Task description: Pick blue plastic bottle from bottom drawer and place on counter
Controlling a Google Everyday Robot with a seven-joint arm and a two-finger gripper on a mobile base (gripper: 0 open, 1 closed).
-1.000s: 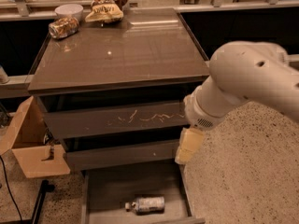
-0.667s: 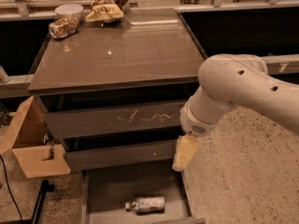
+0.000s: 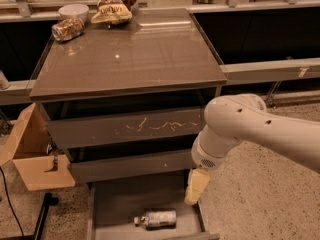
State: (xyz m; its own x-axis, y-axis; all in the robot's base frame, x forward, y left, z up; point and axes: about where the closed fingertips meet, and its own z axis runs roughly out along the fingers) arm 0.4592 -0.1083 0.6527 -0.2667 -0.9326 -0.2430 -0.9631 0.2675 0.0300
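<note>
The blue plastic bottle (image 3: 156, 219) lies on its side on the floor of the open bottom drawer (image 3: 120, 201), white cap pointing left. The counter (image 3: 130, 54) is the glossy grey-brown top of the cabinet. My white arm reaches in from the right, and my gripper (image 3: 196, 186) hangs as a pale yellowish tip at the drawer's right edge, above and to the right of the bottle and apart from it. It holds nothing that I can see.
A shiny can (image 3: 67, 28), a white bowl (image 3: 73, 11) and a crumpled snack bag (image 3: 114, 6) sit at the counter's back left. The drawer with the scratched front (image 3: 125, 128) is above. An open cardboard box (image 3: 35, 156) stands left of the cabinet.
My arm and gripper have moved left and down, closer to the open bottom drawer. The bottle has not moved.
</note>
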